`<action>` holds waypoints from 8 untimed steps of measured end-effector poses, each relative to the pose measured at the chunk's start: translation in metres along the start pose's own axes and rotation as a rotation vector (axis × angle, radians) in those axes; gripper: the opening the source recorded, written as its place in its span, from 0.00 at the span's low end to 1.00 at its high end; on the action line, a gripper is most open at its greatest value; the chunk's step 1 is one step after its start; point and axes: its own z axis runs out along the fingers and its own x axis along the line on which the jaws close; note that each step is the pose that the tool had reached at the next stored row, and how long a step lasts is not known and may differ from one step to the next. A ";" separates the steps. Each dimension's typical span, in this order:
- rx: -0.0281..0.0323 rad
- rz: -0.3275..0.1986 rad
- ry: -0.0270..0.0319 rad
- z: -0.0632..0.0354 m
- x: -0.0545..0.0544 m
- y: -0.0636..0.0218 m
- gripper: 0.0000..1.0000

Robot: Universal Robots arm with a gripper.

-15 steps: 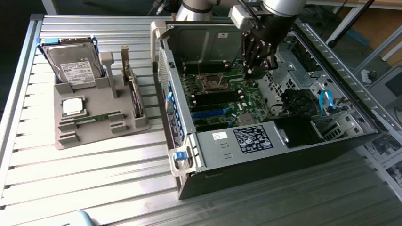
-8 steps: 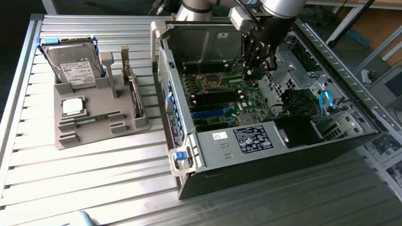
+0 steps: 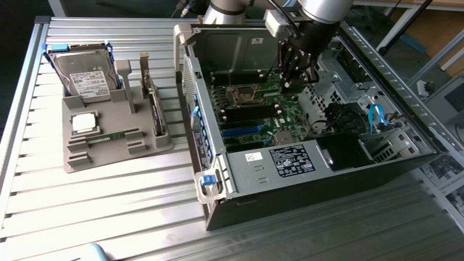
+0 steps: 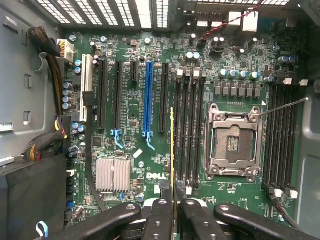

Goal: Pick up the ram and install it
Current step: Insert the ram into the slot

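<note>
Pincer (image 4: 172,191) on one ram (image 4: 172,145); another ram (image 3: 110,137) on tray (image 3: 101,157)

We see a green motherboard (image 4: 131,102) with one blue slot (image 4: 148,95). We find the ram (image 4: 172,145) yellow-edged, the gripper (image 4: 173,197) black

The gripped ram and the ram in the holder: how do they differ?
The held ram is clamped in the gripper, edge-on over the motherboard; the spare ram rests free in the holder. The held ram is inside the case, the spare ram outside. Both are green sticks.
</note>
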 end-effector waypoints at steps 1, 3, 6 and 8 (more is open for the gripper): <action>0.0000 0.000 -0.0001 0.0004 0.000 0.0000 0.13; 0.0000 0.000 0.0000 0.0013 0.000 0.0000 0.13; 0.0001 0.000 -0.0001 0.0025 0.000 0.0000 0.13; 0.0000 0.000 0.0000 0.0036 0.000 -0.0001 0.13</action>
